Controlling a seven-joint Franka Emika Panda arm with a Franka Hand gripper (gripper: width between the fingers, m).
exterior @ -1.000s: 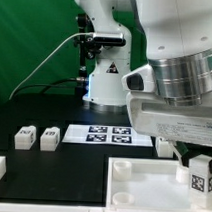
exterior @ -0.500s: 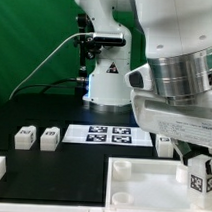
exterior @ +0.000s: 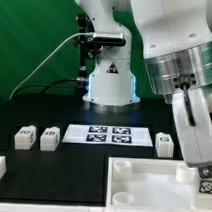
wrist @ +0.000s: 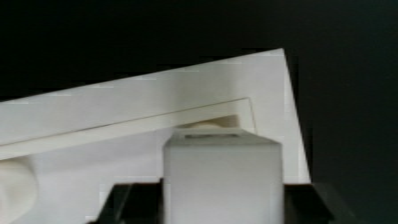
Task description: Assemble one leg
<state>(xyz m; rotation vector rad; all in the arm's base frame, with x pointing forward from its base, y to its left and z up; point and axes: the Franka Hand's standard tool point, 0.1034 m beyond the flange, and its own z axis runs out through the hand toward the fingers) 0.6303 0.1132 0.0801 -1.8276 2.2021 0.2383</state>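
Hand (exterior: 203,178) turned in place, leg (exterior: 204,181) at panel (exterior: 141,181) edge.

I could read no words or numbers. I saw only black-and-white square tags: four on the marker board (exterior: 110,134), others on four legs (exterior: 24,138) (exterior: 50,139) (exterior: 164,143), and a triangular warning sign on the robot base (exterior: 112,70).

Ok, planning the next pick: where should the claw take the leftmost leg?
Probably from above, closing on its two side faces. The leftmost leg is a stubby block sitting on the table, blank face toward the exterior camera, with a gap to its neighbour for a finger. The claw holds another leg now.
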